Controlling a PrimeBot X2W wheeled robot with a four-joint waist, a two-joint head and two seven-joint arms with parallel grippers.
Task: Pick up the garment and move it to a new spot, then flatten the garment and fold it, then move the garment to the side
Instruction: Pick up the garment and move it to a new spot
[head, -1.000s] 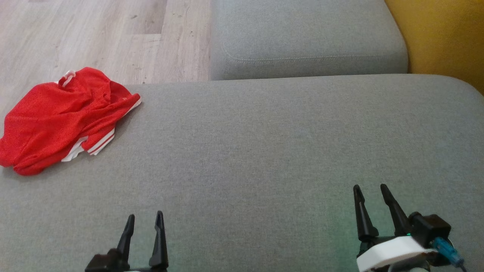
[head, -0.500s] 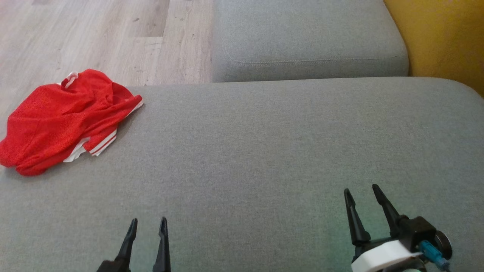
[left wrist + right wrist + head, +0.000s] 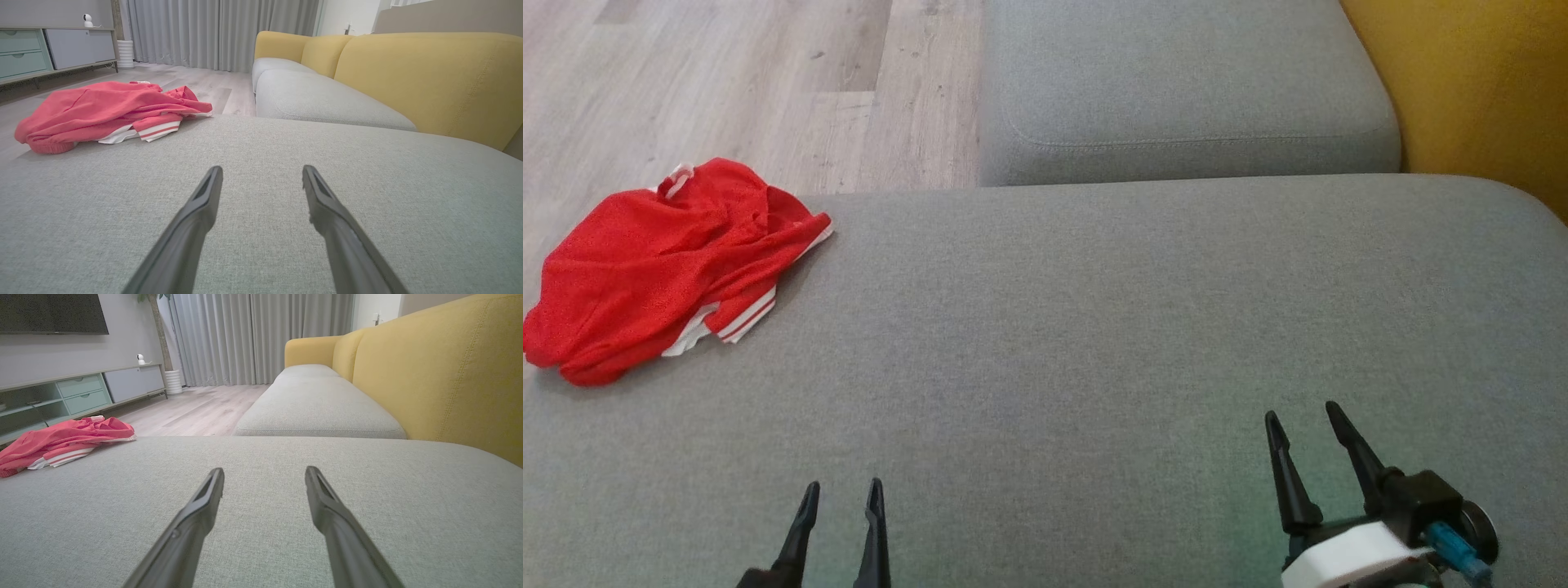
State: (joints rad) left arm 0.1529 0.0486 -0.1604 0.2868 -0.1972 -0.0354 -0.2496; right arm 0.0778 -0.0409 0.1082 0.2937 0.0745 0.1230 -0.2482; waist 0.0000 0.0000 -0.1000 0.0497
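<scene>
garment [image 3: 645,261] — 1 | hands [image 3: 842,484] [image 3: 1300,410] — 2 | grey cushions [image 3: 1094,327] [image 3: 1176,82] — 2

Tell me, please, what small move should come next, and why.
Probably reach the left gripper forward and leftward to the red garment: it lies crumpled, untouched, at the cushion's left edge; the left gripper is open, empty and nearer than the right gripper.

Bare cushion [image 3: 1094,327] beside garment [image 3: 662,261]
</scene>
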